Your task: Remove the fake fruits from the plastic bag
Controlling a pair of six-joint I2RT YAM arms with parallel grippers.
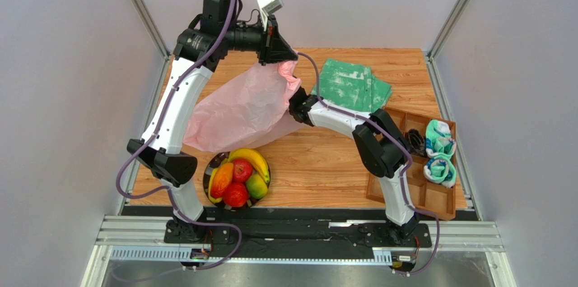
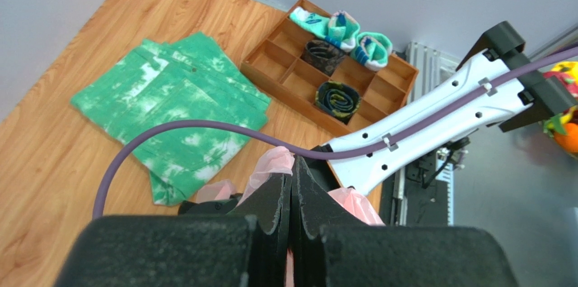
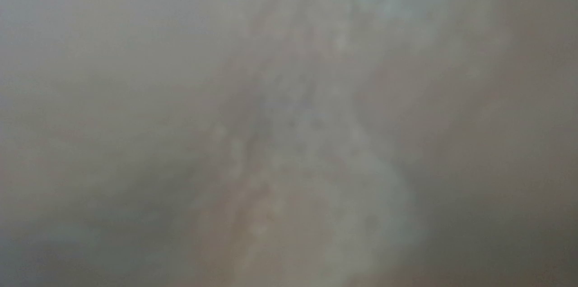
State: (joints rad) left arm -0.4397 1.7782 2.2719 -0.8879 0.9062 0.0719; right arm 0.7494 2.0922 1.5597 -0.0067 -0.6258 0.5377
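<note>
Left tool [image 2: 292, 177] hard up against its own wrist cam, black fingers clenched on a pinch of pink film, i.e. top of the plastic bag [image 1: 237, 107], high over far-centre of tabletop. Light wood-grain tabletop, grey walls on three sides, alu posts at far corners, black rail w/ both arm bases along near edge. Far centre: folded green-and-white cloth [image 1: 351, 85], flat. Right edge: wooden divider tray [image 1: 422, 195] w/ teal-white sock rolls [image 1: 439, 139] and dark rolls in far compartments. Open wood mid and near-centre, between dish and tray. Right tool [image 1: 296, 102] buried in bag's right side, fingers hidden; right wrist cam only pinkish-grey blur, so can't tell if released or clenched. Bag translucent, crinkly, slack, draped down-left to tabletop. Fake fruits [image 1: 239, 175] piled in dark dish [image 1: 216, 160] near-left, just below bag's low corner: yellow bananas, red apples, green-red mango, orange piece, all glossy.
</note>
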